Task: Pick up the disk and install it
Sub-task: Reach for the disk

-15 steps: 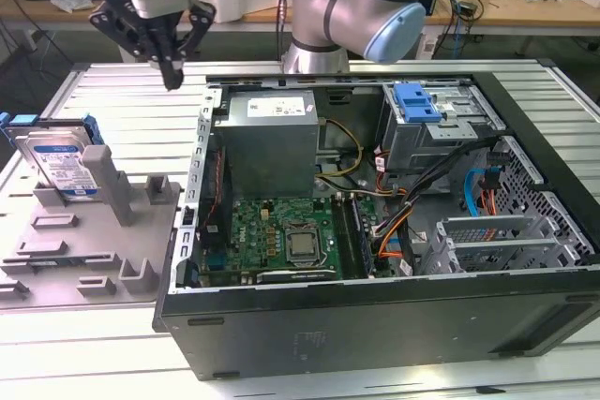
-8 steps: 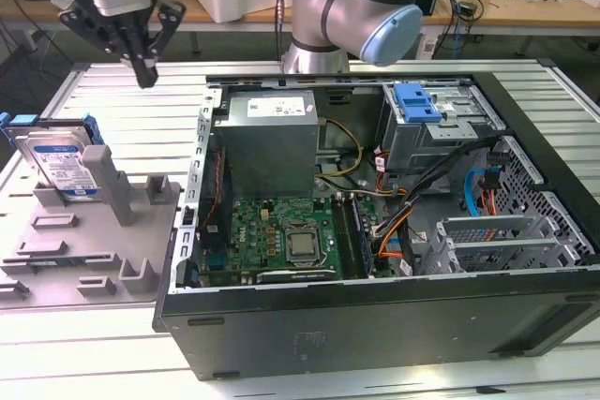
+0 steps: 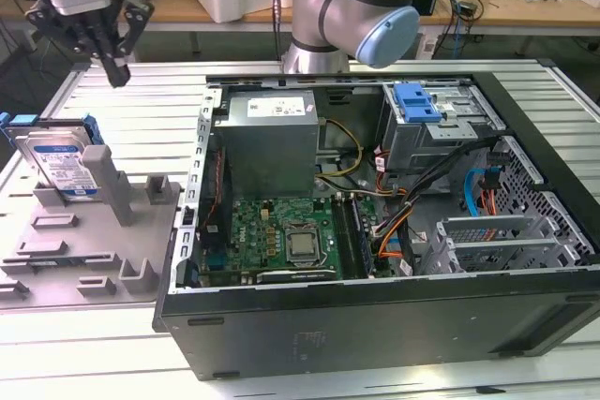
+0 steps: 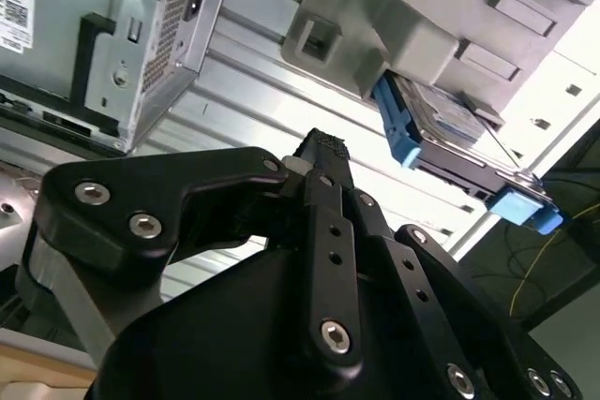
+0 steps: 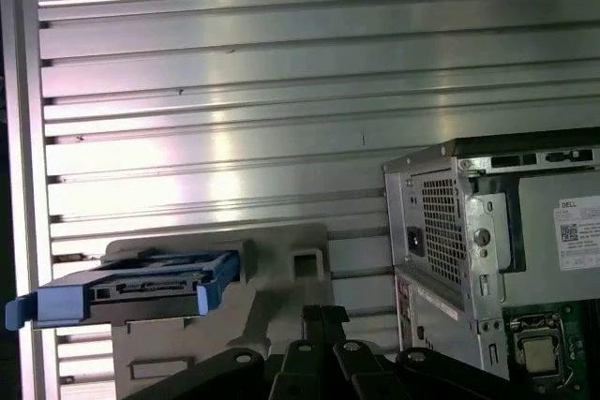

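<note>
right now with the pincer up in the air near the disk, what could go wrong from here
1. The pincer is shut and not lined up over the disk, which stands on edge in the gray holder; lowered so, it may strike or tip the disk.
2. Cables run beside the drive bay in the open case; the disk could snag them.

We find a lower corner of the disk point(image 3: 56, 161) hidden behind the grey holder point(image 3: 112, 185), robot arm point(image 3: 366, 7) cut off above; computer case point(image 5: 487, 231) cropped in the first wrist view
</note>
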